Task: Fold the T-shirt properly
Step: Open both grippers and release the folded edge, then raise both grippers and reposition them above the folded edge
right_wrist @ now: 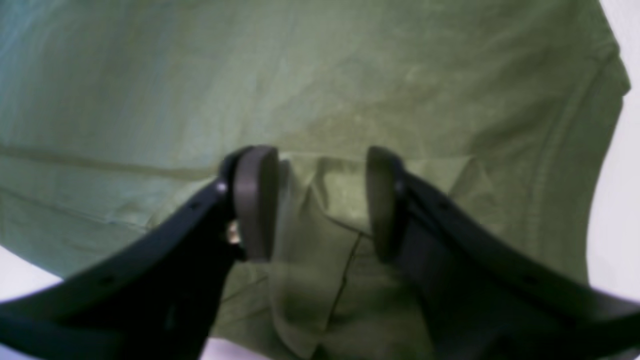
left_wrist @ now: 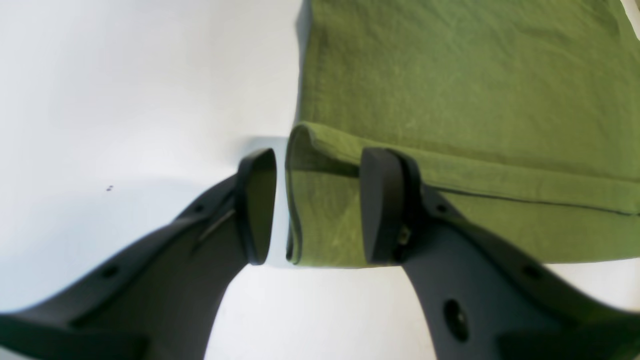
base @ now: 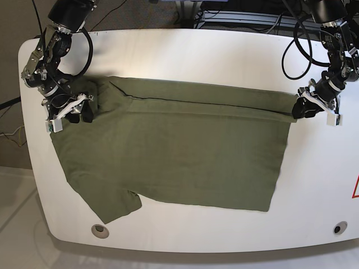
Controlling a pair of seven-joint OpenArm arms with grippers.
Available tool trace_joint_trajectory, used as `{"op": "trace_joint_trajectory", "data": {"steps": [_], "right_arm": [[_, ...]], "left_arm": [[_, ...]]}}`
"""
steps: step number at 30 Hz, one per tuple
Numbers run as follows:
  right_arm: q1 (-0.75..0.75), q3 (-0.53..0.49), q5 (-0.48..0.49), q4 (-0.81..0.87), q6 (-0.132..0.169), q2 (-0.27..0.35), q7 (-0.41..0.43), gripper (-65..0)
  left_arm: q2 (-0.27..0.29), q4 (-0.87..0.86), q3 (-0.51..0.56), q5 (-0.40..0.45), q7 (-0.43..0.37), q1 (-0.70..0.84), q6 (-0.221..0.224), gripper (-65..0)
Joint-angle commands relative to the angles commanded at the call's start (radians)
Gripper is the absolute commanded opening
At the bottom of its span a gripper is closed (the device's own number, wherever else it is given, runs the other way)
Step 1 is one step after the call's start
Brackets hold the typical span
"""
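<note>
- We have the T-shirt (base: 174,151) lying spread across the middle of the white tabletop (base: 185,56), with its length running side to side. A narrow strip along its far edge is already turned over onto the body.
- Our left gripper (left_wrist: 317,205) sits at the hem-end corner of that far strip. Its fingers (left_wrist: 380,205) stand apart with the rolled corner of cloth between them. One pad is beside the cloth with a sliver of tabletop showing between; the other is at the cloth, and we cannot tell whether it touches.
- Our right gripper (right_wrist: 320,200) is at the other end of the T-shirt, by the shoulder and sleeve. Its fingers (right_wrist: 255,200) are also apart, straddling a raised pucker of fabric. We see no pinch on it.
- We judge the step in hand to be the lengthwise fold: both grippers are set at the two ends of the far edge, either about to close or just opened after laying the strip down. We cannot tell which.
- If the fold is to go further, the next move calls for both pairs of fingers to close on all layers at once.
- Then the two ends should rise together and travel toward the near edge of the T-shirt at one pace, keeping the cloth taut between them so the crease stays straight.
- The near sleeve (base: 112,204) lies flat and unfolded and will need tucking in.
</note>
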Motion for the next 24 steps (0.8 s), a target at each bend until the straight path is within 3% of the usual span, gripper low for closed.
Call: {"op": "trace_joint_trajectory", "data": {"steps": [5,11,15,24], "right_arm": [[-0.028,0.010,-0.002,0.068,0.003,0.000,0.007,-29.3],[-0.065,0.043,-0.008,0.165,0.005,0.000,0.001,-30.2],[-0.132,0.090,-0.013,0.235,0.007,-0.003,-0.015,-31.0],[-0.218,0.183,0.011,0.256,0.011,-0.004,-0.035,-31.7]], "left_arm": [[-0.005,0.018,0.000,0.015,-0.005,0.007,0.001,-37.1],[-0.006,0.059,-0.017,0.021,-0.005,0.033,-0.012,-34.5],[-0.002,0.138,-0.073,0.001,-0.002,0.092,-0.055,-31.5],[-0.001,0.222,-0.169,-0.026,0.000,0.191,-0.065,-31.9]]}}
